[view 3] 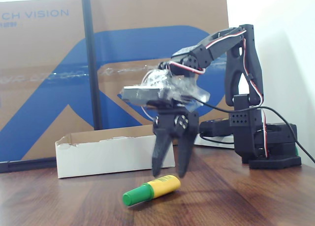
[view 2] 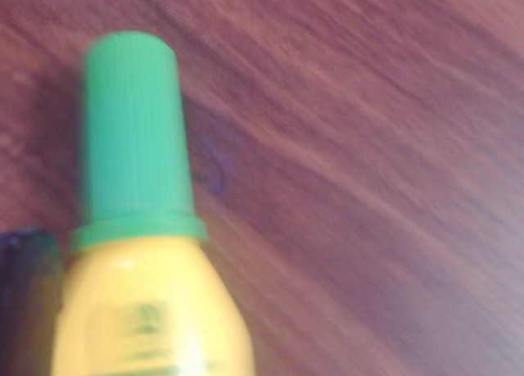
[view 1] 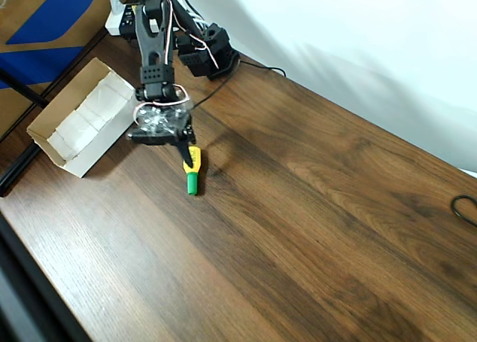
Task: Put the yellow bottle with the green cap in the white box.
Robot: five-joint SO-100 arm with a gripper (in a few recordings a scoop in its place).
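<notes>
The yellow bottle with the green cap (view 1: 192, 171) lies on its side on the wooden table, cap pointing toward the near edge in the overhead view. The fixed view shows the bottle (view 3: 152, 189) in front of the box, cap to the left. My gripper (view 3: 170, 174) points down just over its yellow end, open, with the black fingers (view 3: 160, 159) apart and not closed on it. In the overhead view the gripper (view 1: 188, 154) overlaps the bottle's yellow end. The wrist view has the bottle (view 2: 139, 228) close up and blurred. The white box (view 1: 104, 152) sits open just left of the gripper; its wall (view 3: 113, 157) stands behind the bottle.
A blue-and-brown cardboard sheet (view 3: 49, 63) stands behind the box with a black pole (view 3: 91, 63) in front of it. The arm's base (view 1: 212, 55) sits at the table's back. A black cable loop (view 1: 466, 208) lies at the right edge. Bare wood stretches to the right.
</notes>
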